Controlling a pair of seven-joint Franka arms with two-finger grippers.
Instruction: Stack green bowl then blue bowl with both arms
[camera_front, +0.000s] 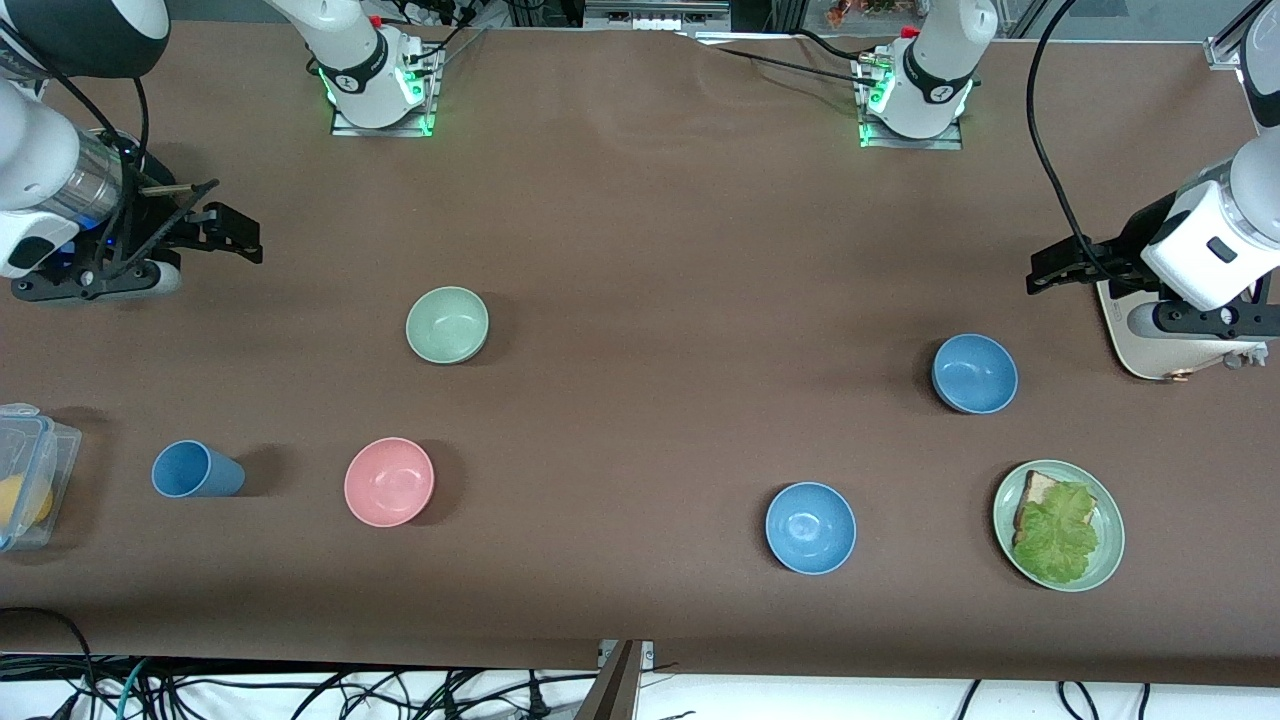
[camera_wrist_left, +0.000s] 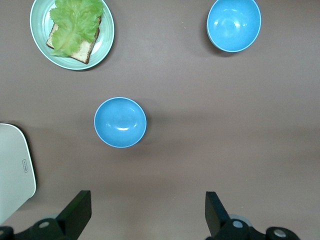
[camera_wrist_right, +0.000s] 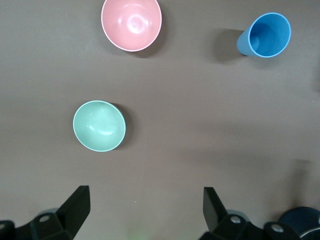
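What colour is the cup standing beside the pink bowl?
Blue. The cup shows best in the right wrist view, beside the pink bowl.

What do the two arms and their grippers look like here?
Both arms are white, rounded and jointed, with black cables looping along them and green lights at their bases. The left gripper and right gripper are black with two flat, squared fingers. The right arm shows a shiny metal wrist section.

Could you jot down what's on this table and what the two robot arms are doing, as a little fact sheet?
green bowl: upright, alone, toward the right arm's end
blue bowl: upright, untouched, toward the left arm's end
brighter blue bowl: nearer the front camera
pink bowl: beside the blue cup
left gripper: jaws open, waiting
right gripper: jaws open, holding nothing
stacking: not begun
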